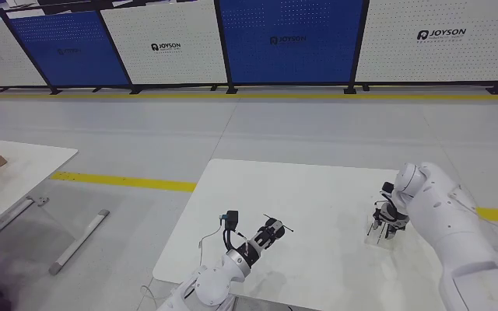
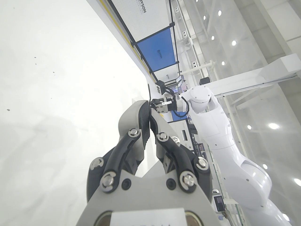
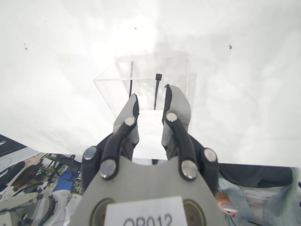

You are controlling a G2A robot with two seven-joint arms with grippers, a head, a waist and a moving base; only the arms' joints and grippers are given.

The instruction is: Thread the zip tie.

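While R gripper (image 3: 150, 92) agape at box (image 3: 109, 94) (2 ties (image 3: 157, 88)), L gripper (image 2: 148, 109) tight on tie (image 2: 148, 92)

The white desk (image 1: 311, 194) has a smooth, glossy top with rounded corners. A small clear box (image 1: 379, 235) stands directly on it, at about 3 o'clock from the desk's middle and near its right-hand side. A few tiny dark specks (image 3: 230, 46) dot the surface around the box, one at roughly 2 o'clock from it in the right wrist view.
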